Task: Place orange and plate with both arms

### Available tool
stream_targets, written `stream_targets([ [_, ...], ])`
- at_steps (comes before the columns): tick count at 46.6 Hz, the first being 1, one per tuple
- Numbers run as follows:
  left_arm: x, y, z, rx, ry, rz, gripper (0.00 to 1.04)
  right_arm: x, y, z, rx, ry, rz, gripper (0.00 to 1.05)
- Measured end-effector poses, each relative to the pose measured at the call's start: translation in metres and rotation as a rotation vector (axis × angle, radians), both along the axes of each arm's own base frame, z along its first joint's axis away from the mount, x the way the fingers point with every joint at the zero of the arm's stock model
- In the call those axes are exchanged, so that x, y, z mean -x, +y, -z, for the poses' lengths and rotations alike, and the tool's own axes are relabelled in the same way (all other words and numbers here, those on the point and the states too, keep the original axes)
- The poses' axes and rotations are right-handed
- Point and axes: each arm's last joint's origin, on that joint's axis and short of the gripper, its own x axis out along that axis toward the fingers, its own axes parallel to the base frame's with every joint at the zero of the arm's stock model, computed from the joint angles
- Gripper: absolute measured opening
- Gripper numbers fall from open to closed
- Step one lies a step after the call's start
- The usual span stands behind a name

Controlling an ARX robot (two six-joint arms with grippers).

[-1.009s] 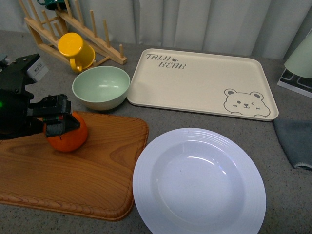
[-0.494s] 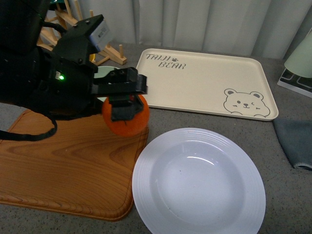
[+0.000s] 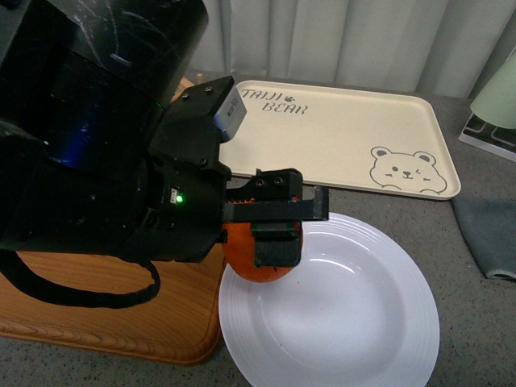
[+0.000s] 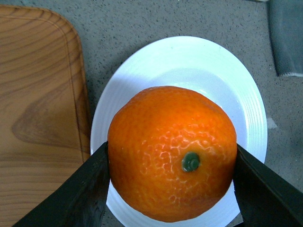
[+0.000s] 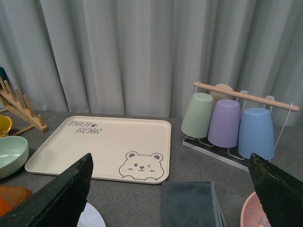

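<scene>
Front view: my left arm fills the left half of the picture, reaching low and forward. The left tool (image 3: 278,230) pinches the orange (image 3: 240,256) from two sides. The fruit hangs over the left rim of the plate (image 3: 355,322), right where the plate meets the wooden board (image 3: 97,318). The plate's well lies to the right of the fruit and a little nearer to me, so I judge the next move to be a short shift that way before I let go. I cannot tell whether the orange touches the rim. The bear tray (image 3: 347,137) sits beyond, apart from the plate.

Left wrist view: both dark fingers (image 4: 90,189) press the skin on opposite sides, with the green stem spot facing the camera. White plate shows all round the fruit, most of it past the fingertips. The grey tabletop (image 4: 156,19) lies beyond.

Right wrist view: the right tool (image 5: 173,194) is spread wide with nothing in it. It is held level and faces the curtain, tray and cup rack (image 5: 227,123). Only a sliver of white rim shows at the frame's edge, so the left arm is plainly nearer the plate.
</scene>
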Motion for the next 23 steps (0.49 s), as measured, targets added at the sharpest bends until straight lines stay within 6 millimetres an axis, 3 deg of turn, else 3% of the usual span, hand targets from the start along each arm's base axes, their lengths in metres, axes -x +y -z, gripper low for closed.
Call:
stream_targets([
  [6,0.006,-0.009,0.002,0.009,0.006,0.003,0.65,0.0,0.0,0.0,0.0,0.0,0.0,0.96],
  [23,0.013,-0.019,0.035,-0.049,0.085,0.02,0.65,0.0,0.0,0.0,0.0,0.0,0.0,0.96],
])
